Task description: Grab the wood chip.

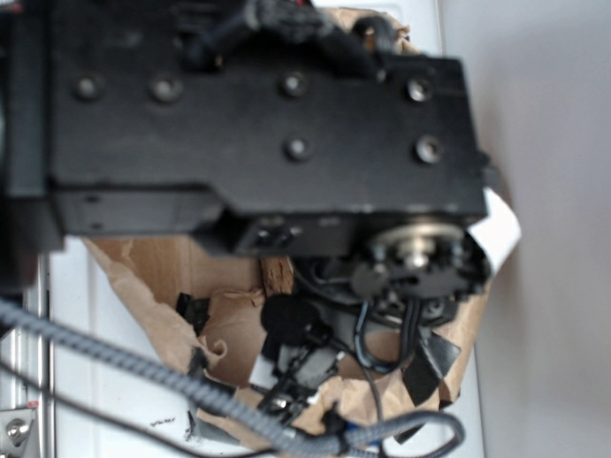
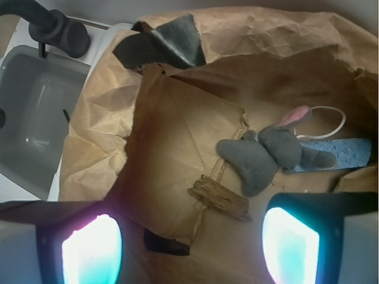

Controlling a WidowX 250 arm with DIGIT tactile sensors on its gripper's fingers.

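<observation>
Wrist view, nearest first: gripper [image 2: 190,248] spread wide, nothing between its two glowing fingertip pads [image 2: 92,251], hanging above the brown paper [image 2: 177,136]. Wood chip [image 2: 219,198] lies flat on the paper just past the gap between the pads, slightly toward the right one, long axis slanting. Just beyond it, grey plush toy [image 2: 260,157], close but apparently apart. Farther, blue strip [image 2: 343,155]; far left, sink [image 2: 35,112]. Approach step, I judge. Next: descend, centre over chip, close across its width.
</observation>
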